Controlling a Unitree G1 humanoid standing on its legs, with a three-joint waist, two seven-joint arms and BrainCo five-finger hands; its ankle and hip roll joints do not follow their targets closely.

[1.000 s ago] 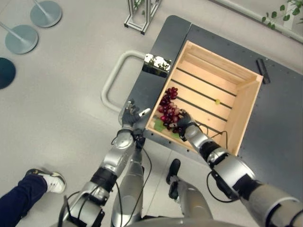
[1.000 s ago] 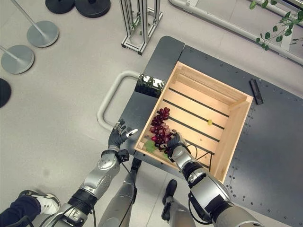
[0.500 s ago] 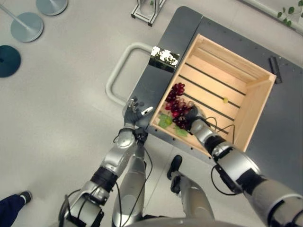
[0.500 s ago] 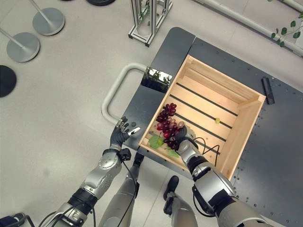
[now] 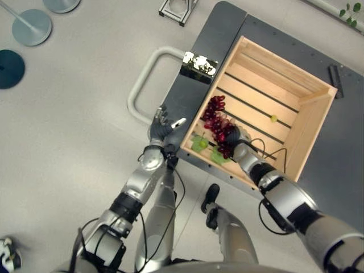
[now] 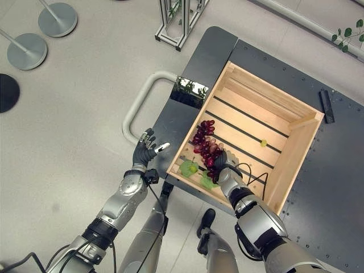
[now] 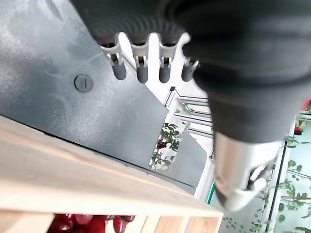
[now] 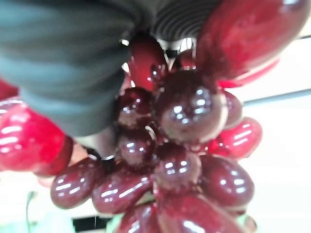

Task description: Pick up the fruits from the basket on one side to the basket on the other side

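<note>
At the near left corner of the wooden crate (image 6: 296,136) on the dark counter (image 6: 335,187), the right hand (image 6: 223,165) was closed around a bunch of red grapes (image 6: 206,146) beside green leaves (image 6: 189,166). Outside the crate, the left hand (image 6: 145,152) hovered with fingers spread, holding nothing.

Head stereo pair overhead, both share crate (image 5: 296,122), wrist cams close-up
</note>
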